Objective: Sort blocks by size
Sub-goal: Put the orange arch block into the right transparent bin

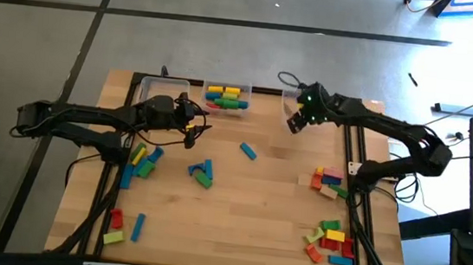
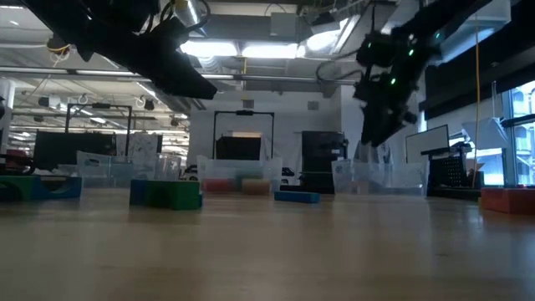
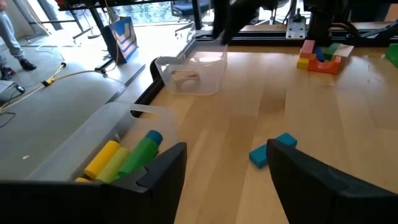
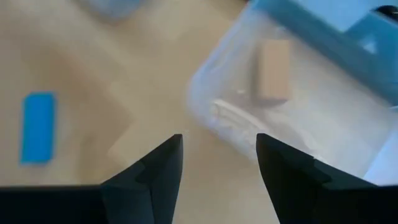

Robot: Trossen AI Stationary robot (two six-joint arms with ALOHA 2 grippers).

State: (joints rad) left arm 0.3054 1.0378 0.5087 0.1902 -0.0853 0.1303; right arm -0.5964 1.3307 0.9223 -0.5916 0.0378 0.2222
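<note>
Near the far edge of the bench [image 1: 235, 237], right gripper [image 1: 293, 125] hanging over the rim of the clear bin [image 4: 292, 93], fingers [image 4: 155, 171] apart, empty. Nearest loose piece, the blue block [image 1: 248, 152], lying flat toward the bench middle, off to the fingers' inner side, long axis slanted. Left gripper [image 1: 195, 131] about as near, fingers apart too, by the middle bin [image 1: 227, 98]. Other blocks scattered along both side edges.

Bright overhead ceiling lights [image 2: 251, 50], dim backlit low view, soft blur in right wrist view.
</note>
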